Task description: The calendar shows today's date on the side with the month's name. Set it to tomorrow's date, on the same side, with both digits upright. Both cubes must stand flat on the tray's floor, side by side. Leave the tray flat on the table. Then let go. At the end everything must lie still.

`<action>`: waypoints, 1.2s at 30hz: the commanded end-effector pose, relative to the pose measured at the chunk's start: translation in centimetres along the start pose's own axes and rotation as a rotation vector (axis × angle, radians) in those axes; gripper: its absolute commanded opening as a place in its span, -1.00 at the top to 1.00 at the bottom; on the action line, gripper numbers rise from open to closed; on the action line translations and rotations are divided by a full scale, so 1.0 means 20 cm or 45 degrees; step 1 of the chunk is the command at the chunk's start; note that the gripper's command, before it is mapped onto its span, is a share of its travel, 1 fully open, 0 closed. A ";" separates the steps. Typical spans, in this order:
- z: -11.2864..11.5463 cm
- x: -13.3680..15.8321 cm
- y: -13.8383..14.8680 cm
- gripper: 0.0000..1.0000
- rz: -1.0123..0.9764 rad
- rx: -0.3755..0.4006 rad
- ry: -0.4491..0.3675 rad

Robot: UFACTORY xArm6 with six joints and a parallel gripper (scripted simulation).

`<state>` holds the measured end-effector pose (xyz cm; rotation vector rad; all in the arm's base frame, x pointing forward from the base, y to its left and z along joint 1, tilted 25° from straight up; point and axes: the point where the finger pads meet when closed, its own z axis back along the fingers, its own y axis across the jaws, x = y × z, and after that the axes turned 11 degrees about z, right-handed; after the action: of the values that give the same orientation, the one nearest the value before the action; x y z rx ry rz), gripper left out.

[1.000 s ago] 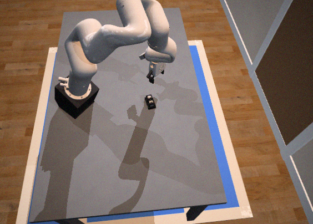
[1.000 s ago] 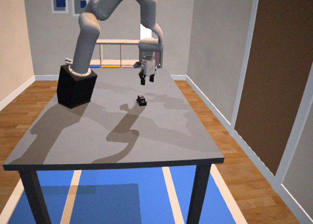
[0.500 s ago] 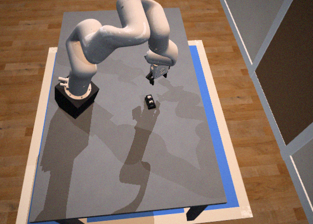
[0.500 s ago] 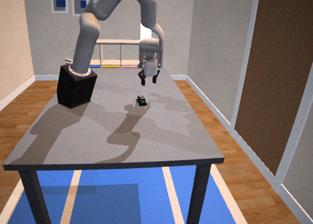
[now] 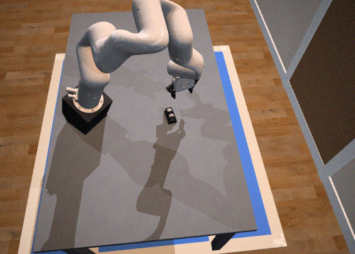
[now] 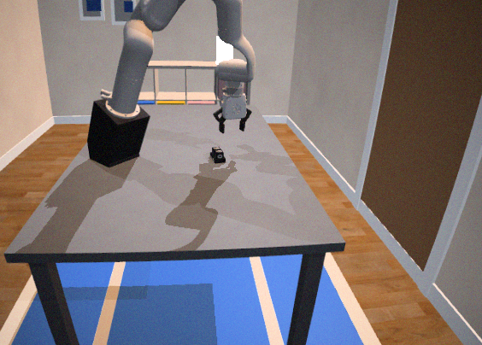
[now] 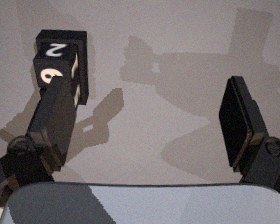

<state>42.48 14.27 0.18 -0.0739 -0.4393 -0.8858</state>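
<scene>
The calendar (image 5: 170,115) is a small black tray holding two black cubes with white digits, side by side, on the grey table. It also shows in the exterior view (image 6: 218,154) and at the upper left of the wrist view (image 7: 60,63), where my left finger covers part of it. There the cubes' top faces (image 7: 54,62) show white digits, one of them a clear 2. The side with the month's name is not readable. My gripper (image 5: 181,92) (image 6: 232,127) is open and empty. It hangs above the table, a little beyond and to the right of the calendar, not touching it (image 7: 147,119).
The arm's black base (image 5: 85,110) stands at the table's left. The table's right edge (image 5: 239,138) runs along a blue mat. A low shelf (image 6: 179,83) stands against the back wall.
</scene>
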 end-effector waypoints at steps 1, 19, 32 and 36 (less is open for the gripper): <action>0.00 0.06 0.00 -1.00 -0.092 0.014 -0.011; 0.01 0.20 -0.02 -1.00 -0.425 0.016 -0.009; 0.01 0.28 -0.03 -1.00 -0.674 0.017 -0.007; 0.01 0.34 -0.04 -1.00 -0.758 0.017 -0.007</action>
<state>44.90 9.82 2.33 0.0442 -0.4668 -1.3858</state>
